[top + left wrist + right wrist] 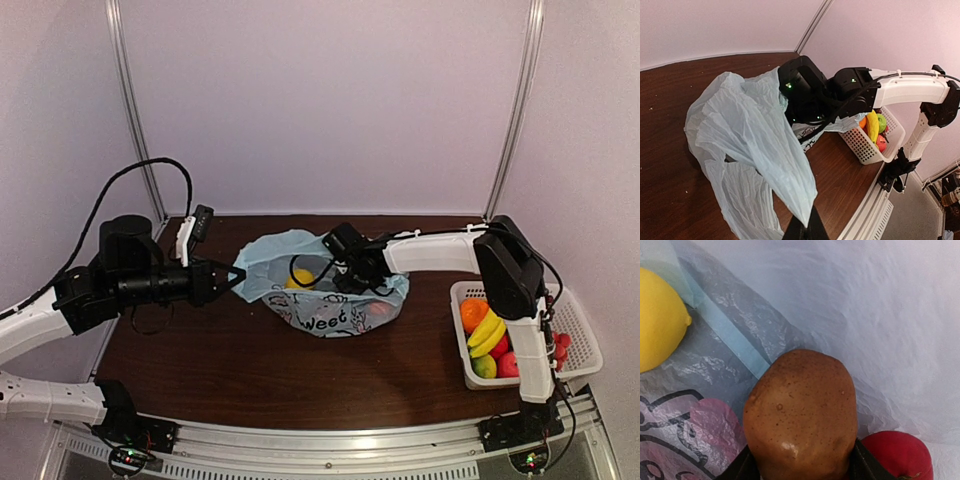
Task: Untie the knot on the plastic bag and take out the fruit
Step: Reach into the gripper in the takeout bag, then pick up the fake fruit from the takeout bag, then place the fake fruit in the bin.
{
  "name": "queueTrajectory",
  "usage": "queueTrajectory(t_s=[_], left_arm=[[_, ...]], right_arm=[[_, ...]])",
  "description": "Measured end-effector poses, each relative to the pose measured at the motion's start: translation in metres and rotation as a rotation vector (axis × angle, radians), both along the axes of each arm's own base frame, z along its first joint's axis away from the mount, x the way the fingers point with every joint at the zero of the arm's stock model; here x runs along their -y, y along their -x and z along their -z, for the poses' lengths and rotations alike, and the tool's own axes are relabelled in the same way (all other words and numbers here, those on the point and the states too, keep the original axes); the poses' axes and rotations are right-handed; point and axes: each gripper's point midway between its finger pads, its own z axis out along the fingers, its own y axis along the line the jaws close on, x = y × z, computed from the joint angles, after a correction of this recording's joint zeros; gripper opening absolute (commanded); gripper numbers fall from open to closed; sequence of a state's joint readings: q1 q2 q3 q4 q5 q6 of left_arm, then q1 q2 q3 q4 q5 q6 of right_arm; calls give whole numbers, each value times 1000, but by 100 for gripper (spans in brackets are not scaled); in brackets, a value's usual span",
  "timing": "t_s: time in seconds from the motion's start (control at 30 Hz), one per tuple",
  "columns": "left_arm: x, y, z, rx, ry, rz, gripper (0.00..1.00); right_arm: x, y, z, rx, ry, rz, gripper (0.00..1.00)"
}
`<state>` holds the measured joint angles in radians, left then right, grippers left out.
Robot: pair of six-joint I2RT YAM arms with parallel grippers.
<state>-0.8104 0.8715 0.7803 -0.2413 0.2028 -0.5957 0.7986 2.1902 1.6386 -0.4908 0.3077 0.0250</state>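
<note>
The light blue plastic bag point(330, 318) lies mid-table with its mouth open, and no knot shows. My left gripper point(232, 280) is shut on a corner of the bag's rim point(807, 220), pulling the film point(750, 135) up and to the left. My right gripper point(348, 278) reaches inside the bag. In the right wrist view its fingers point(742, 467) press both sides of a brown oval fruit point(800, 415). A yellow lemon point(657, 320) lies to the left on the bag's printed wall, and a red fruit point(897, 455) sits at the lower right. From above the lemon point(300, 278) shows through the mouth.
A white mesh basket point(590, 365) at the right edge of the table holds an orange point(472, 313), a banana point(487, 330) and other fruit. The right arm's upright link point(530, 330) stands in front of it. Bare brown tabletop point(250, 370) lies before the bag.
</note>
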Motion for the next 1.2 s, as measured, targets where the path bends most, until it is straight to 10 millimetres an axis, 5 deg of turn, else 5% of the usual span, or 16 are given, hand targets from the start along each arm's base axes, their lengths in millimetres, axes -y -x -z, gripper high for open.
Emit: queueTrajectory(t_s=[0.2, 0.4, 0.7, 0.9, 1.2], left_arm=[[0, 0, -2, 3, 3, 0, 0], [3, -3, -1, -4, -3, -1, 0], [12, -12, 20, -51, -46, -2, 0], [15, -15, 23, -56, -50, -2, 0], [10, -25, 20, -66, -40, -78, 0]], right_arm=[[-14, 1, -1, -6, -79, -40, 40], [-15, 24, -17, -17, -150, -91, 40], [-42, 96, -117, 65, -424, -265, 39], [-50, 142, -151, 50, -584, -356, 39], [-54, 178, -215, 86, -761, -425, 40]])
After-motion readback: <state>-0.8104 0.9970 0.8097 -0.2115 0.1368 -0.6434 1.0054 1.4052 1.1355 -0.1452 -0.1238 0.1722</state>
